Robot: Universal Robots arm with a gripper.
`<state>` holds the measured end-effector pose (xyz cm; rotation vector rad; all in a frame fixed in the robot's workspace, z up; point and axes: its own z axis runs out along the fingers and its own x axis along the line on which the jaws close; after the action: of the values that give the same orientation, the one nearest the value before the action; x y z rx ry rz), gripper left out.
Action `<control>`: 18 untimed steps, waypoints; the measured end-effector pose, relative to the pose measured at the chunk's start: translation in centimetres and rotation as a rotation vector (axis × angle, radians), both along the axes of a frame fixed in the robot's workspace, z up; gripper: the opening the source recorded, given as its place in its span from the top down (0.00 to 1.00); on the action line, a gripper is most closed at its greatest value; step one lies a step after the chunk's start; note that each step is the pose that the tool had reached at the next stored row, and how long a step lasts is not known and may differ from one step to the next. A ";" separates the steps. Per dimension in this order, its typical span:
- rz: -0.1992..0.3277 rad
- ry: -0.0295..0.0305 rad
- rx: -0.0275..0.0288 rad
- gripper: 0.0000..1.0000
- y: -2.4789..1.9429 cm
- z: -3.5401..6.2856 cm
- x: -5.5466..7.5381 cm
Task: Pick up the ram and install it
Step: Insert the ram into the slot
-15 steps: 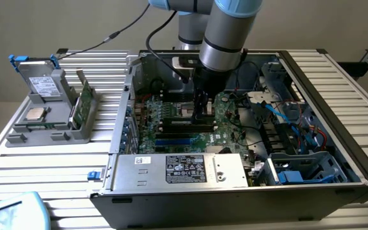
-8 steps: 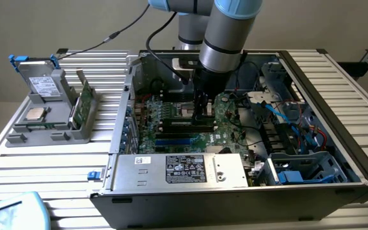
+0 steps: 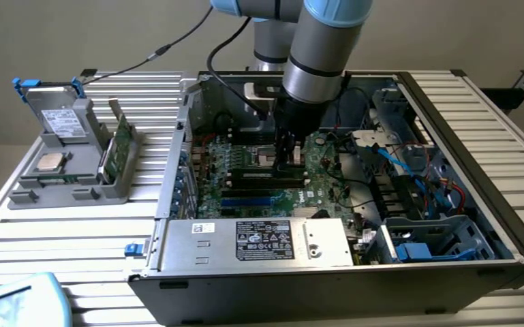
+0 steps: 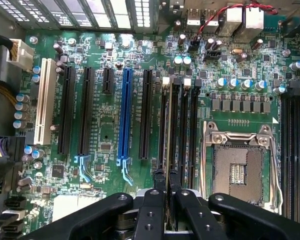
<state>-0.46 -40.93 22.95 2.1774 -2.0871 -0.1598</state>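
Observation:
In the wrist view the ram (image 4: 166, 125) shows edge-on as a thin strip, standing along the first of the black memory slots (image 4: 182, 130) beside the open CPU socket (image 4: 238, 167). My gripper (image 4: 166, 182) is shut on the ram's near end, one black finger on each side. Whether the ram is seated in the slot or just above it I cannot tell. In the exterior view the gripper (image 3: 289, 160) reaches straight down into the open PC case (image 3: 480, 136), close over the green motherboard (image 3: 243, 194), and hides part of the ram.
A grey holder (image 3: 62, 184) in the exterior view's left carries a drive (image 3: 59, 117), a square silver chip (image 3: 51, 161) and an upright green card (image 3: 116, 146). The power supply (image 3: 253, 242) fills the case front. Cables (image 3: 407, 163) crowd the case's right.

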 end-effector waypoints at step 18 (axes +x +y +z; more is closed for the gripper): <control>-0.001 -0.0259 0.0001 0.86 0.04 0.05 -0.1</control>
<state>-0.60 -40.89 23.00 2.1899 -2.1020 -0.1324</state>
